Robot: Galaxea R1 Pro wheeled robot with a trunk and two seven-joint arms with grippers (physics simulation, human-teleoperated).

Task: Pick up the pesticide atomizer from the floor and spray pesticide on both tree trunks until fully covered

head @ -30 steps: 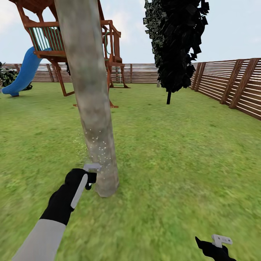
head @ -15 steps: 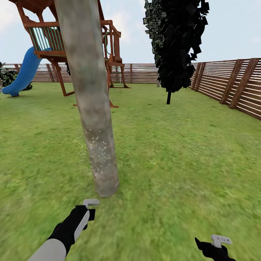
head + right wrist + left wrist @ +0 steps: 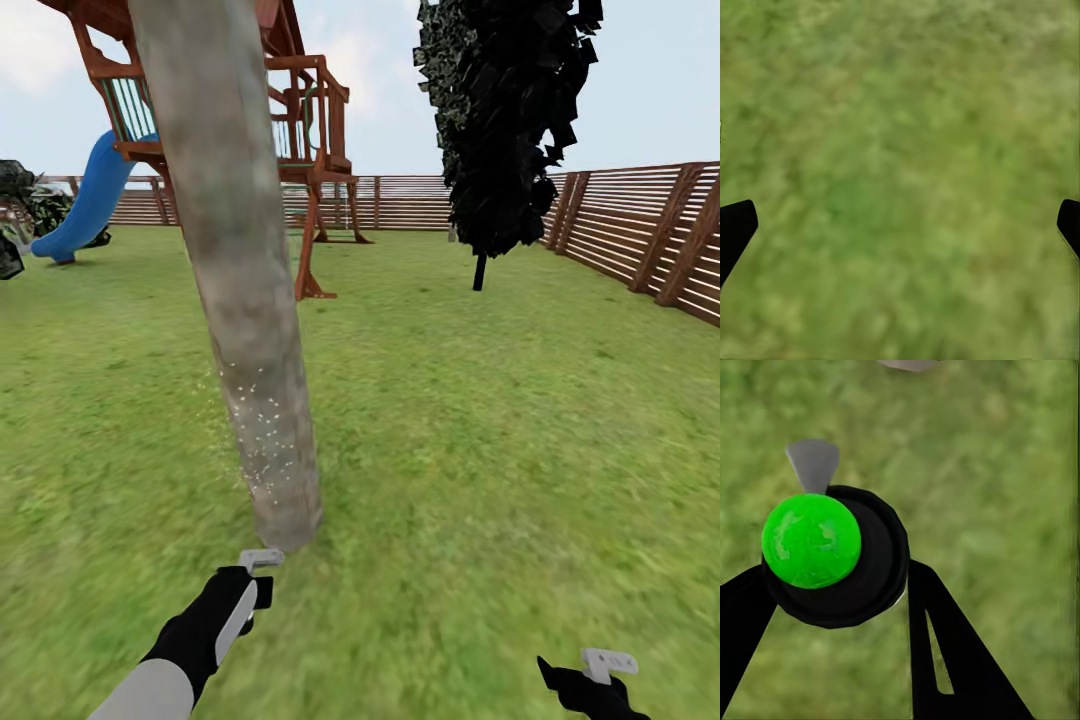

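tree trunk [image 3: 250, 330] near, left of centre, standing on the grass [image 3: 480, 430] | left gripper [image 3: 258, 562] just before its foot | play tower [image 3: 290, 130] far behind trunk, slide [image 3: 90, 200] at its left | second tree [image 3: 505, 120] far right | fence [image 3: 640, 230] along far and right side | right gripper [image 3: 600, 670] near right

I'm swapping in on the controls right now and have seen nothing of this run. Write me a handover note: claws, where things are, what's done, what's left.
Left claw: shut on the atomizer, a black body with a green cap, held low over the grass just short of the trunk's foot.
Right claw: open, empty, over bare grass.
Trunk: straight ahead, whitish pesticide specks on its lower part only; the bark higher up looks clean.
Done: atomizer picked up, spraying begun on this trunk.
Left: cover the rest of this trunk, then find and spray the second tree. The black-leaved tree by the fence has a thin dark trunk, unlike this one.
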